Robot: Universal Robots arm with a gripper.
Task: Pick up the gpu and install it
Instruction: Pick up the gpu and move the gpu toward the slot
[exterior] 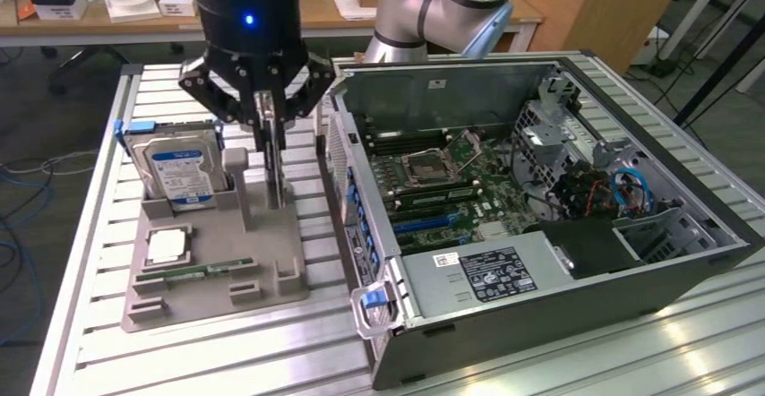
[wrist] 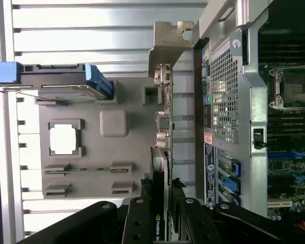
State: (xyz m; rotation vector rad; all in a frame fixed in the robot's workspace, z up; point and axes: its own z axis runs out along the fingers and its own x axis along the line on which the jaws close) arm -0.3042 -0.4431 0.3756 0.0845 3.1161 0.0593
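My gripper [exterior: 272, 120] is black, with a blue lamp lit on its body. The gpu [exterior: 279, 176] is dark, its bracket silver. The hard drive [exterior: 179, 170] is silver, its label blue and white. The holder [exterior: 239, 279] is plain grey. The motherboard [exterior: 460, 181] is green. The table [exterior: 90, 235] is silver and ribbed.

A long light-brown wooden desk [exterior: 317, 15] stands at the back, with small white boxes [exterior: 132, 4] on it (and some papers [exterior: 350, 2]). Thin bluish cables [exterior: 36, 167] lie on the dark grey floor [exterior: 48, 221].
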